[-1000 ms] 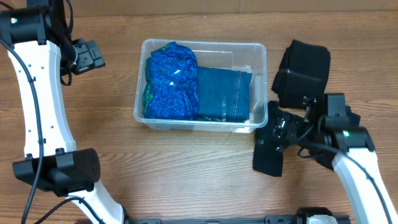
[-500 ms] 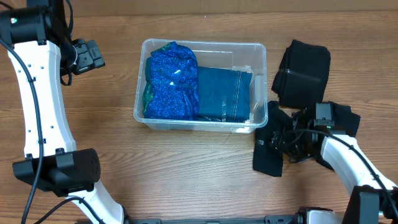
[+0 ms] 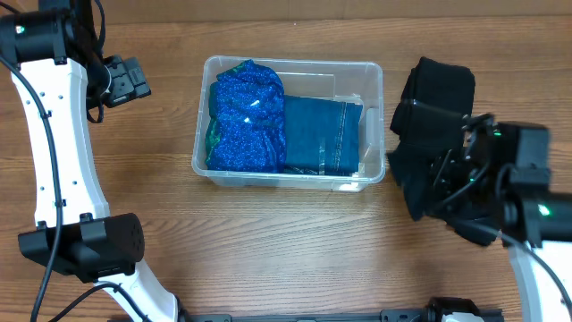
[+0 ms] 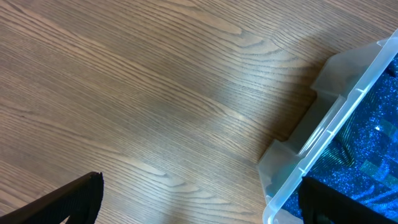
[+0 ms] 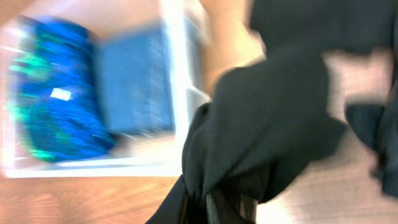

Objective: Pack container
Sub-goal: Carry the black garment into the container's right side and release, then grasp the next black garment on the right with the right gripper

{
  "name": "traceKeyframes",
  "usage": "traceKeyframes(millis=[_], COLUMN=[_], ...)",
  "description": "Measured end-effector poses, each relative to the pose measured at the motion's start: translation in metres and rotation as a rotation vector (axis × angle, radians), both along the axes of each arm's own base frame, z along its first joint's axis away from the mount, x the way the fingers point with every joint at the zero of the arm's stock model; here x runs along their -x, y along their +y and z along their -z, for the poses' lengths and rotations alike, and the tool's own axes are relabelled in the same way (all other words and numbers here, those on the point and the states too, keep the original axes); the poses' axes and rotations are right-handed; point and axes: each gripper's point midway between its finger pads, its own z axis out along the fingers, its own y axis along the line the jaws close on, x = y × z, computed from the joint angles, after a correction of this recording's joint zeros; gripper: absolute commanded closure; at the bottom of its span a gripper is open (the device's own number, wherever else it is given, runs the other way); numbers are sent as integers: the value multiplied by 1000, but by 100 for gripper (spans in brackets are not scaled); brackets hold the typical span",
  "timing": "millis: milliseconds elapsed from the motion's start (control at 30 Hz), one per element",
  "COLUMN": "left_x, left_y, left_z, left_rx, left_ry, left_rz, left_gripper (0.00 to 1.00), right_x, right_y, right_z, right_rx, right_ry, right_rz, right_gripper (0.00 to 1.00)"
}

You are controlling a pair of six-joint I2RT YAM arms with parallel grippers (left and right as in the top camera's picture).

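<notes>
The container (image 3: 293, 61) sits just left of the right claw (image 3: 444, 176). It holds a crumpled blue sparkly cloth (image 3: 243, 116) and a folded dark-blue cloth (image 3: 320, 134) side by side. The right claw is clamped on a black cloth (image 3: 409, 179), which hangs bunched from it (its wrist view is blurred). The left claw (image 3: 132, 80), fingers spread and empty, hovers with the container to its right.
</notes>
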Motion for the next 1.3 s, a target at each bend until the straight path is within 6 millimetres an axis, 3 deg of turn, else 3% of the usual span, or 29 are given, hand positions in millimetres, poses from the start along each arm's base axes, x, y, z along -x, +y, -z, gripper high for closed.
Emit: traceKeyframes(millis=[67,167,233,267,367,433,533,633,733,833,867,900,933,1100,1167,1200,1233,1300], left_x=[0,0,0,0,0,0,0,0,0,0,0,0,0,0,0,0,0,0], left_y=[0,0,0,0,0,0,0,0,0,0,0,0,0,0,0,0,0,0], left_z=[0,0,0,0,0,0,0,0,0,0,0,0,0,0,0,0,0,0], left_rx=[0,-1,0,0,0,0,0,0,0,0,0,0,0,0,0,0,0,0], left_ry=[0,0,-1,0,0,0,0,0,0,0,0,0,0,0,0,0,1,0], left_rz=[0,0,0,0,0,0,0,0,0,0,0,0,0,0,0,0,0,0], left_gripper=[0,0,0,0,0,0,0,0,0,0,0,0,0,0,0,0,0,0], right_x=[-3,-16,-33,-46,-58,-67,-93,-116,-128,-139,-142,-144,-145,-130,-120,-119,-118,-119], right_y=[9,30,55,71,117,141,163,166,159,156,156,155,154,127,114,108,100,73], right_z=[-31,-45,-56,-71,-89,-81,-37,24,68,65,62,61,62,92,89,77,59,-4], right_rx=[-37,-94,-121,-139,-180,-195,-178,-147,-89,-59,-54,-47,-35,96,128,133,137,145], right_ry=[-120,-192,-272,-359,-472,-472,-389,-247,-153,-202,-219,-229,-230,-90,-46,-56,-74,-184], right_rz=[-38,-125,-221,-278,-415,-468,-484,-455,-407,-390,-386,-381,-377,-321,-305,-291,-275,-201], right_gripper=[96,96,95,96,96,96,96,91,90,90,86,51,43,39,39,39,39,39])
